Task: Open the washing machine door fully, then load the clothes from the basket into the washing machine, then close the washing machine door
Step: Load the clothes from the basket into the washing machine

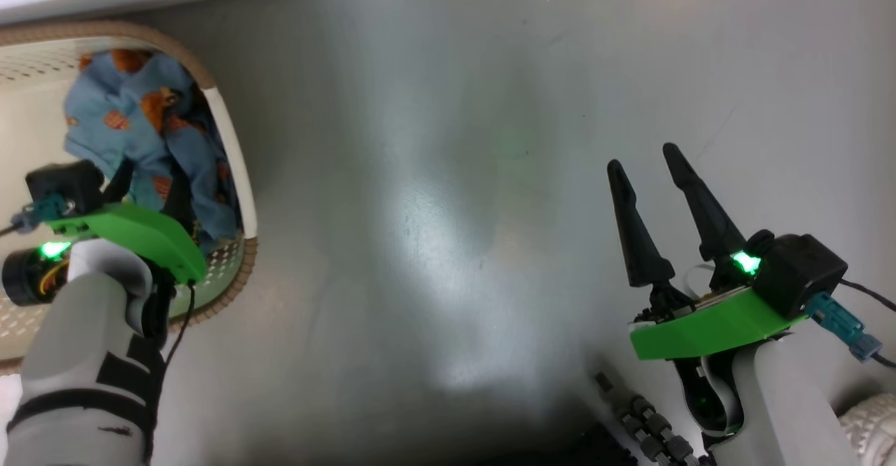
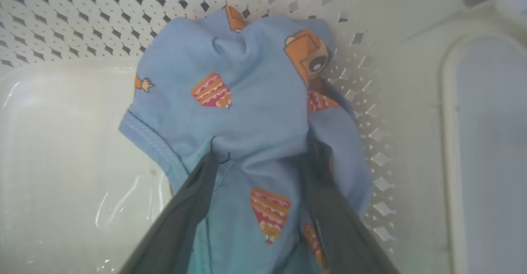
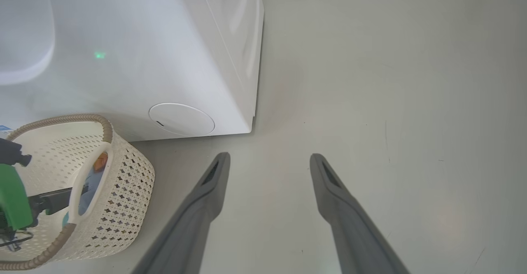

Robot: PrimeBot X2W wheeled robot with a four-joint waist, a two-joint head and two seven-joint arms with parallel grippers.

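Down inside the basket (image 1: 234, 151), the left end effector (image 2: 263, 154) reaches toward the clothes (image 2: 255, 101). Its two dark fingers (image 2: 181, 212) are spread wide, one on each side of a bunched fold of the light-blue fabric, and their tips are in view above the cloth. No pinch on the fabric is visible. The clothes lie heaped against the perforated wall at one end of the basket, and the smooth cream bottom is bare beside them.

The basket stands on the grey floor (image 1: 455, 172), just beside the lower front of the washing machine (image 3: 164, 39) and near its small round white flap (image 3: 181, 119).

The right end effector (image 1: 644, 159) hangs over open floor, well apart from the basket. Its fingers are spread with nothing between them, and a green light glows at its base.
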